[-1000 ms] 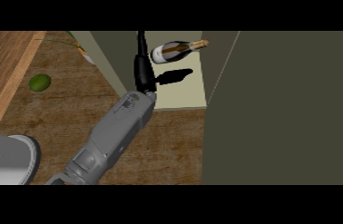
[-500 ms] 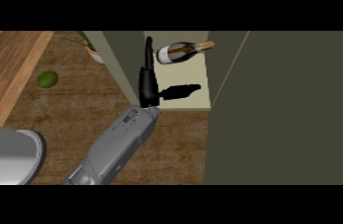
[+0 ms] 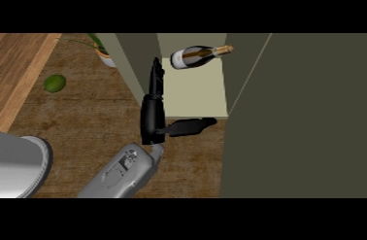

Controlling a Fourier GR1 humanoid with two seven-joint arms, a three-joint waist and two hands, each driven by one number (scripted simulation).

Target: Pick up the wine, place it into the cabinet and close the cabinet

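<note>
Fingers (image 3: pixel 156 74) straight and together, thumb splayed; the left hand (image 3: pixel 153 115) holds nothing. The wine bottle (image 3: pixel 196 56) lies on its side inside the cabinet (image 3: pixel 192 95), apart from the fingertips. Judged heavy, smooth, breakable glass; best taken round the body.

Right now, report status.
Left hand open, fingers straight along the cabinet's left wall. Dark, gold-necked wine bottle lying inside pale cabinet. Door open. Right hand unseen.

The wine (image 3: pixel 200 56) lies on its side on the cabinet (image 3: pixel 193 95) shelf; a lime (image 3: pixel 55 83) rests on the counter (image 3: pixel 79 117).
</note>
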